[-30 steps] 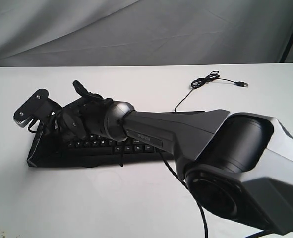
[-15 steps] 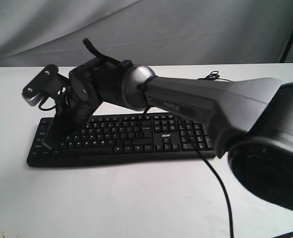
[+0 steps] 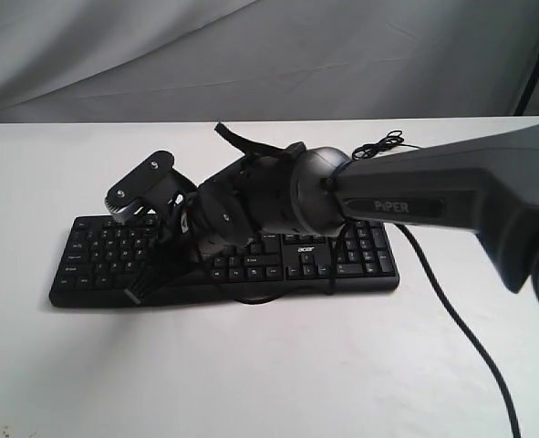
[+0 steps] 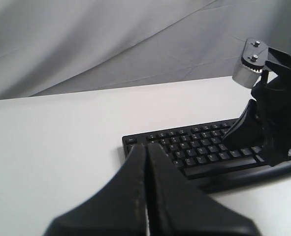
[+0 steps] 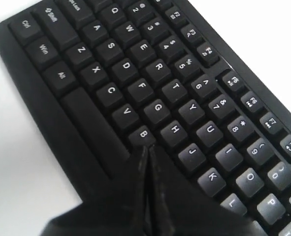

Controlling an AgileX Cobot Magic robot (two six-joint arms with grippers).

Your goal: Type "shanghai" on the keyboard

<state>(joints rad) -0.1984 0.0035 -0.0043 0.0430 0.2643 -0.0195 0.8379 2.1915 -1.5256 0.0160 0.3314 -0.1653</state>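
The black acer keyboard [image 3: 342, 269] lies across the white table, its thin USB cable [image 3: 378, 149] coiled behind it. My right gripper [image 3: 134, 292] reaches in from the right over the keyboard's left half, its arm hiding the middle keys. In the right wrist view the right gripper [image 5: 146, 147] is shut with nothing in it; its tips lie at the edge of the B key [image 5: 141, 133], with H [image 5: 175, 129] just beyond. Whether they touch a key is unclear. My left gripper [image 4: 146, 145] is shut and empty, near the keyboard's [image 4: 194, 152] left end; it is out of the exterior view.
A grey cloth backdrop [image 3: 251, 55] hangs behind the table. A black stand pole [image 3: 538, 55] rises at the far right. The right arm's black cable [image 3: 438, 306] trails over the table in front of the keyboard's right end.
The right arm has swung rightward along the keyboard, from its left end toward the middle letters, and come up a little higher than half a second ago. The keyboard has not moved.
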